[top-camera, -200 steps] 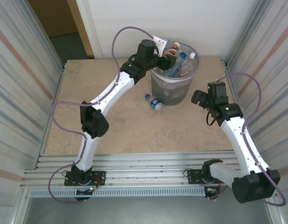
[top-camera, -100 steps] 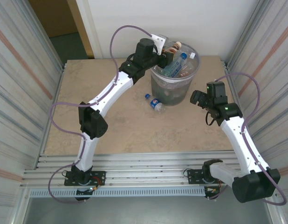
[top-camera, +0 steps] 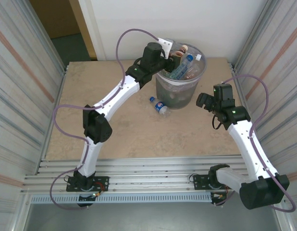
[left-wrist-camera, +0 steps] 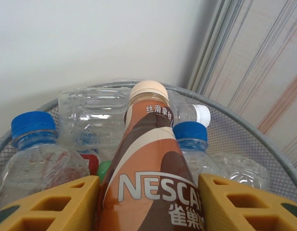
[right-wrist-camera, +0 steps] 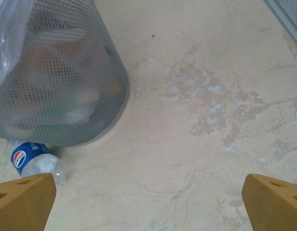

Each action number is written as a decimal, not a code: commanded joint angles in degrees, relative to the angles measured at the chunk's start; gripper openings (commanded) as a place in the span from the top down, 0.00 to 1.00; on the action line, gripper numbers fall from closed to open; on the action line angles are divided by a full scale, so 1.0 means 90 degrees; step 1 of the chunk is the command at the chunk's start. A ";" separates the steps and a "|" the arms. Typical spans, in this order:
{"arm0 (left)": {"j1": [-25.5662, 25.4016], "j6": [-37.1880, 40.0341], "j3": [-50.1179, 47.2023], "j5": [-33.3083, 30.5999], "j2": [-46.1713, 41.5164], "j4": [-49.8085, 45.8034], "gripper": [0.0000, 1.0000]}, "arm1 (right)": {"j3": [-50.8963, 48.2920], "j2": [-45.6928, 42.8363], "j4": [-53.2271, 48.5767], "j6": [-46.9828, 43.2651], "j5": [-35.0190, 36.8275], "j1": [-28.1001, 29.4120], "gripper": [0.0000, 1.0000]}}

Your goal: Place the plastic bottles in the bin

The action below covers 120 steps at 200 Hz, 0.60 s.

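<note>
— Over the mouth of the bin (top-camera: 187, 94), what is the left gripper (left-wrist-camera: 148, 204) carrying?

— A brown-labelled bottle (left-wrist-camera: 148, 163), its cream cap pointing toward the bin's far rim. The yellow fingers (left-wrist-camera: 52, 204) clamp the label from both sides, so it is gripped firmly. It hangs above the heap in the bin, not over the table, and I take that to mean it is there to be dropped.

— How full is the bin?

— Nearly full. Just beneath the held bottle are blue-capped bottles (left-wrist-camera: 35, 139), a clear ribbed one (left-wrist-camera: 95, 108) and a white-capped one (left-wrist-camera: 200, 114), all inside the mesh wall. With the pile this high, a bottle released from here may end up perched on top and could roll toward the rim.

— Is anything left outside the bin?

— One bottle with a blue label (top-camera: 159, 107) lies on its side on the table (top-camera: 115, 130), at the bin's near-left foot. It is touching the base or just beside it; I cannot tell which.

— Where is the right gripper (right-wrist-camera: 148, 197)?

— To the right of the bin and low, with its wrist camera looking past the bin's base toward that stray bottle. Its fingers are spread wide with nothing between them. I judge it waits there to stay clear of the left arm reaching over the rim. It is also well placed to fetch the stray afterwards.

— So what is the step in hand?

— Letting go of the brown-labelled bottle. After that, as far as I can see, one pickup remains.
</note>
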 commanded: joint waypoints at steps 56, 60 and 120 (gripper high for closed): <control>-0.0201 -0.0053 -0.0872 -0.0403 -0.0268 0.0276 0.46 | 0.0266 0.0097 0.0089 0.0029 -0.0095 0.0188 0.02; -0.0200 -0.0051 -0.0870 -0.0392 -0.0300 0.0286 0.45 | 0.0271 0.0119 0.0111 0.0012 -0.0117 0.0200 0.02; -0.0202 -0.0089 -0.0778 -0.0070 -0.0958 0.0450 0.23 | 0.0115 0.0318 0.0594 -0.0481 -0.0132 0.0721 0.02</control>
